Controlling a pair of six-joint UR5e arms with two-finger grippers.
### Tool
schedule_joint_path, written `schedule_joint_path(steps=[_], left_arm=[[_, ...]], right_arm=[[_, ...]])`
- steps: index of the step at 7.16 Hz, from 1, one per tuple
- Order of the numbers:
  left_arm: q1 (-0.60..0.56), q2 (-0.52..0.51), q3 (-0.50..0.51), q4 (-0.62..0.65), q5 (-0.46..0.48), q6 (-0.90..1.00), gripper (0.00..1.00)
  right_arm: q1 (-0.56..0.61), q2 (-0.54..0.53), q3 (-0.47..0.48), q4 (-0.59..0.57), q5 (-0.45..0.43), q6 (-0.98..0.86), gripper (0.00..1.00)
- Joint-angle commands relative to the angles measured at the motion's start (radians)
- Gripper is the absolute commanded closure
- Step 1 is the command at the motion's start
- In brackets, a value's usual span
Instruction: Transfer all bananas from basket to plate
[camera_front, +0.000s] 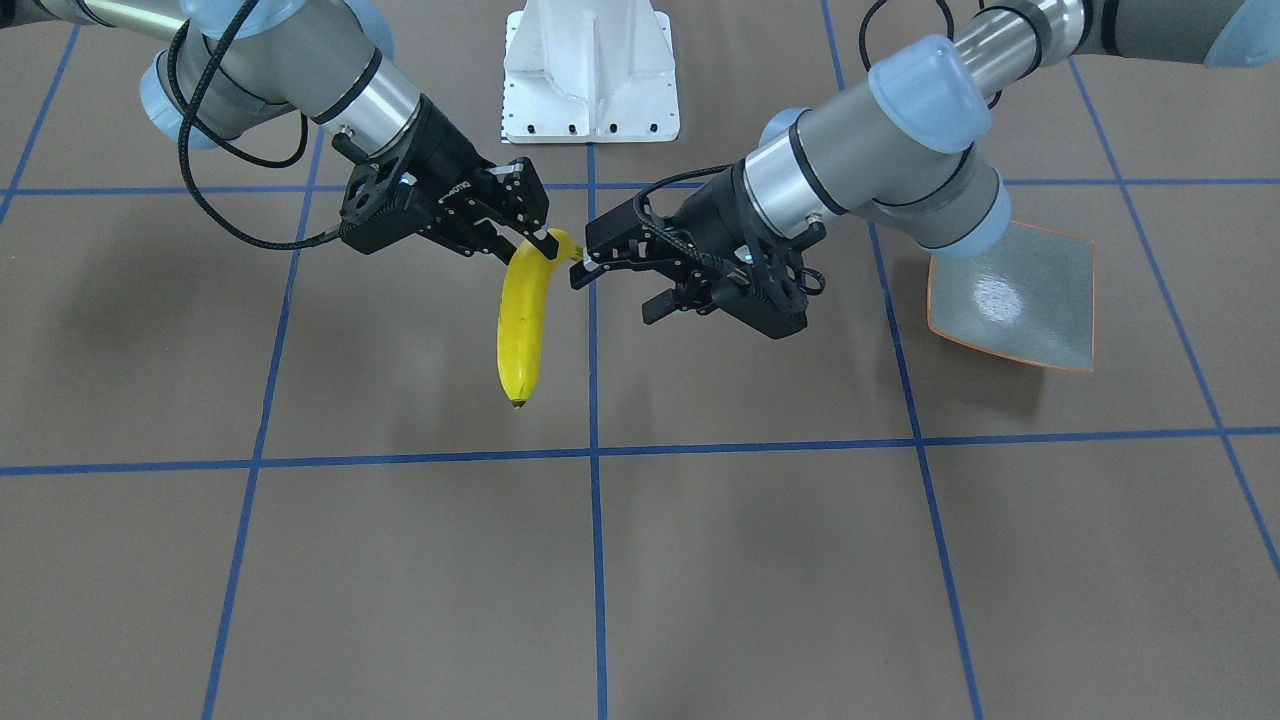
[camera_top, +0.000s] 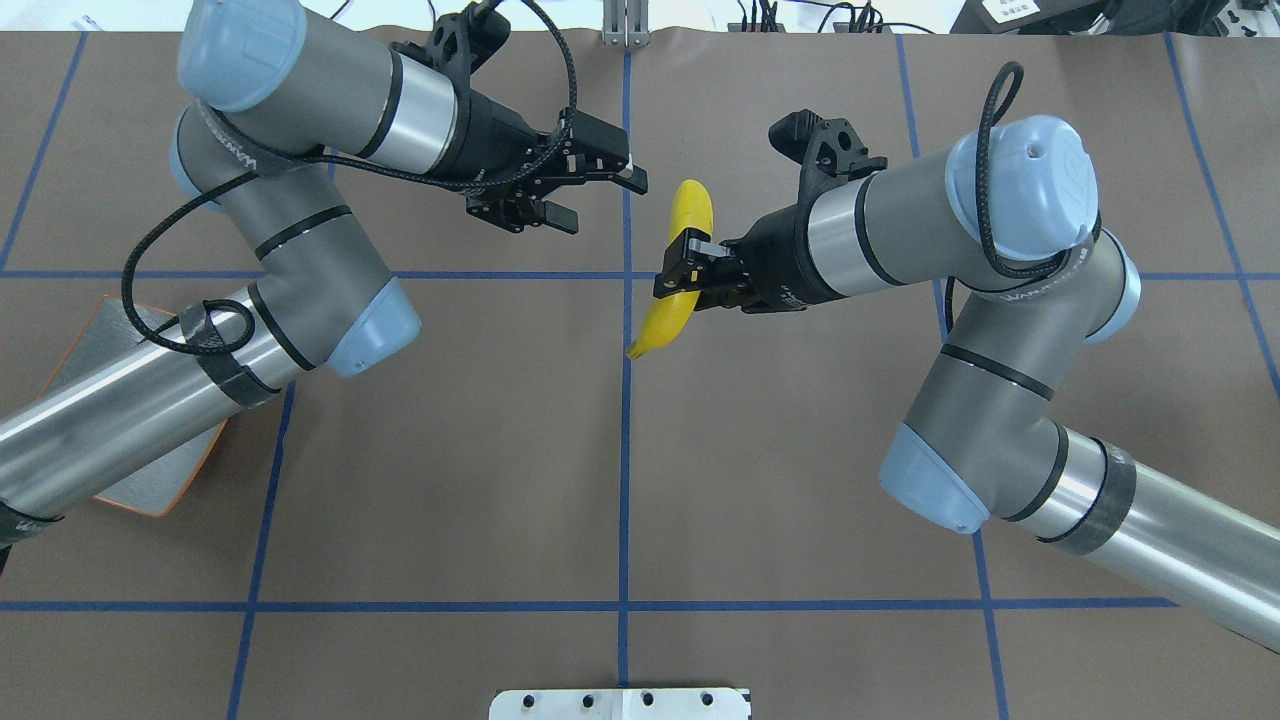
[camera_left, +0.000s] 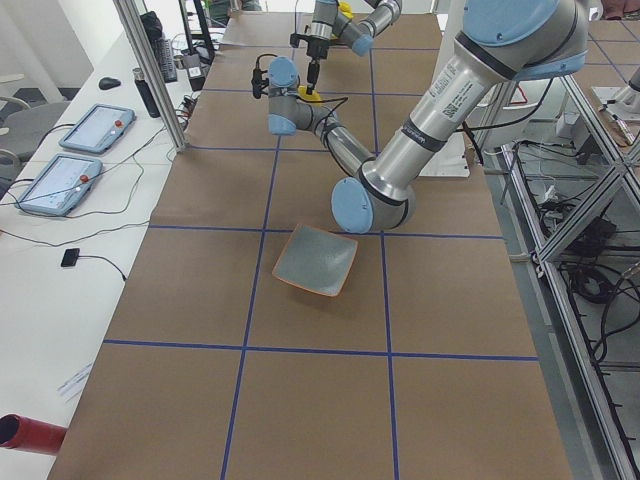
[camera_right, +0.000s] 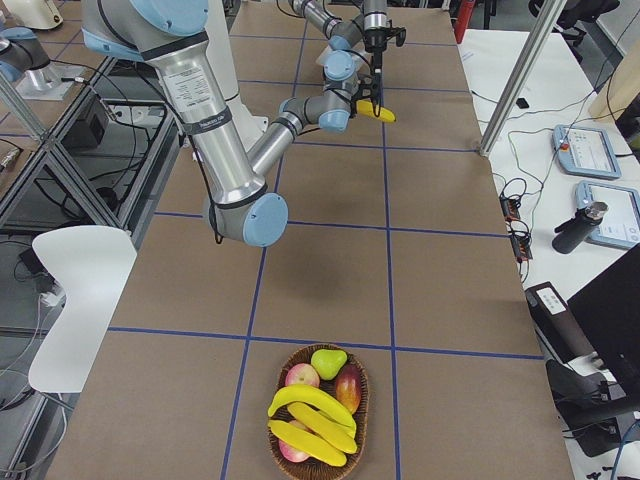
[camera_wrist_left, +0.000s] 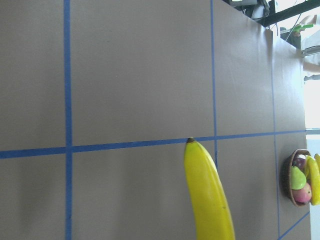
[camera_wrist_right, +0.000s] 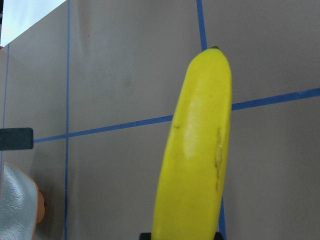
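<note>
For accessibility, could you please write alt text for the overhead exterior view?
The right gripper holds a curved yellow banana above the table, the open left gripper close beside it. A square grey-green plate lies under the left arm.

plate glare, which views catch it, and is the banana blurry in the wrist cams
Front-facing view: bright white hot spot on the plate. Exterior left view: plate evenly lit. Right wrist view: the banana is sharp, with a pale sheen. Left wrist view: sharp too, but the right edge is blown out white.
</note>
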Motion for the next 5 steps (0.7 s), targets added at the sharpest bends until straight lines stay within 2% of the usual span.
schedule_joint_path(steps=[1, 2, 5], left_arm=[[0.061, -0.016, 0.000, -0.056, 0.087, -0.133, 0.04], [0.079, -0.019, 0.002, -0.058, 0.119, -0.135, 0.05], [0.081, -0.019, 0.003, -0.058, 0.123, -0.135, 0.07]], right_arm=[[-0.003, -0.005, -0.003, 0.073, -0.002, 0.001, 1.00], [-0.003, -0.002, -0.002, 0.075, 0.000, -0.008, 1.00], [-0.003, -0.009, 0.000, 0.123, 0.004, -0.013, 1.00]])
